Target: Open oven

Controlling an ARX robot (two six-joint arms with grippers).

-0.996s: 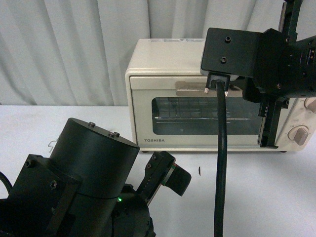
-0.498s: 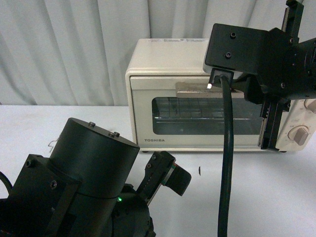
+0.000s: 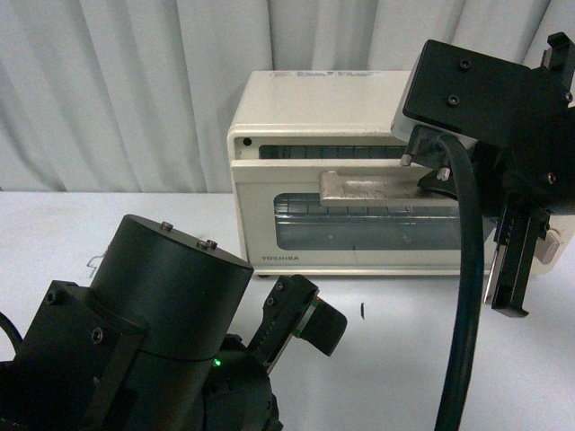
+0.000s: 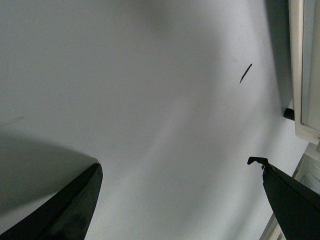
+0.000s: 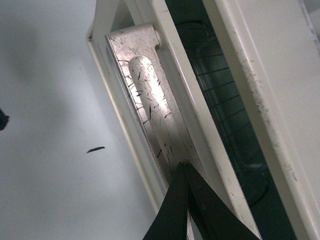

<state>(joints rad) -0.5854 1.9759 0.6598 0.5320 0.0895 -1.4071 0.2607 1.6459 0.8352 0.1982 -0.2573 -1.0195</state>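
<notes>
The TOSHIBA toaster oven (image 3: 301, 108) stands toward the far edge of the tabletop (image 3: 54, 224), right of its middle, in front of the curtain (image 3: 108, 81). Its door (image 3: 359, 259) is ajar at the top, and a dark gap shows the wire rack (image 5: 217, 80) inside.

The right gripper (image 5: 186, 172) has its fingers drawn together, the tips resting on the scratched metal bar handle (image 3: 359, 187) toward its right end. I cannot tell whether they pinch any of it. The left gripper (image 4: 175, 165) hangs low over bare tabletop near the oven's front, fingers wide apart and holding nothing.

The door looks stiff and fairly light, most likely hinged along its bottom edge, so it should swing down and outward. The bar is the place to hold, hooked from above. Its smooth face may let closed tips slide off. The oven itself looks light enough to skid forward under a flat pull, and the glass window (image 3: 341, 226) wants no knocks.
</notes>
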